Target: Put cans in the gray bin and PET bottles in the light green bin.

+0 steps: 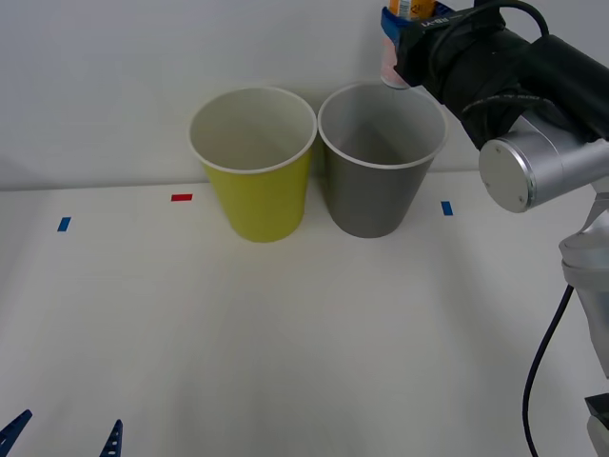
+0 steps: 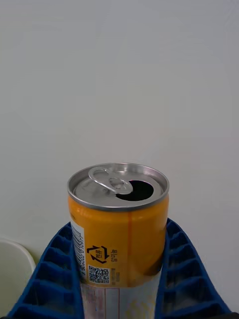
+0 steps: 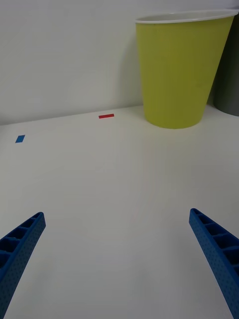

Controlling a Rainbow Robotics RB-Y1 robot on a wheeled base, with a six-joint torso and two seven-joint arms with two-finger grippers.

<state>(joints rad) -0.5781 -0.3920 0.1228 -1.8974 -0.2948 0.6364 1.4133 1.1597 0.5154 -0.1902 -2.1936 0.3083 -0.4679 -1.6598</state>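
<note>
While right claw grips can, tab lifted

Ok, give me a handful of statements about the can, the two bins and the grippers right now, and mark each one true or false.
1. The right gripper holds the can between its blue fingers. True.
2. The can already lies inside the gray bin. False: it is held up in the air, behind that bin's far right rim.
3. The light green bin stands to the left of the gray bin, both upright on the table. True.
4. The left gripper is shut on a bottle. False: its fingers are spread open over bare table, at the near left corner.
5. The can's pull tab is unopened. False: the mouth hole is open.
</note>
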